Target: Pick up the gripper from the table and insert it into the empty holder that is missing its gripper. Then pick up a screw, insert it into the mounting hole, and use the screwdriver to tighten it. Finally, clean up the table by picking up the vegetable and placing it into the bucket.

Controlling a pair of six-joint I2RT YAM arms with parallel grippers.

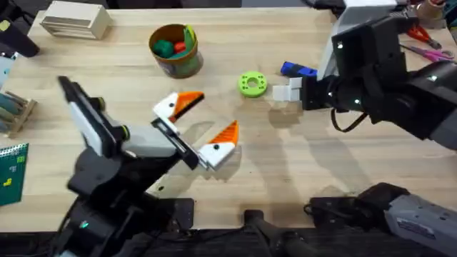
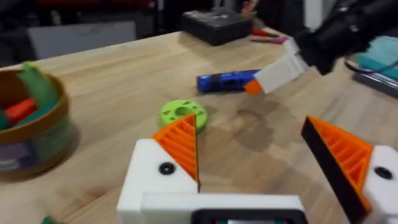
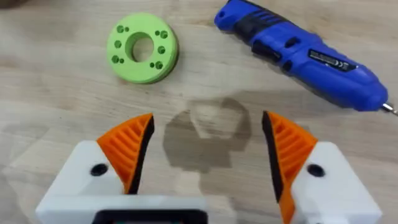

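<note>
Two grippers: both spread wide, holding nothing.
Overhead: left gripper [image 1: 198,127] hangs over mid-table [image 1: 300,185]; right gripper [image 1: 288,93] sits by the green disc [image 1: 251,83], likely lining up on the screwdriver [image 1: 298,69]. Bucket [image 1: 174,51] farther back, already holds some vegetables [image 1: 189,34].
Left wrist: screwdriver [image 2: 227,81] lies flat beyond the disc [image 2: 183,114].
Right wrist: fingers [image 3: 129,148] straddle bare wood; screwdriver [image 3: 298,55] just ahead.

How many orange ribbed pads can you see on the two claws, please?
4: two on the left claw, near the table's middle, and two on the right claw, above bare wood near the green disc.
</note>
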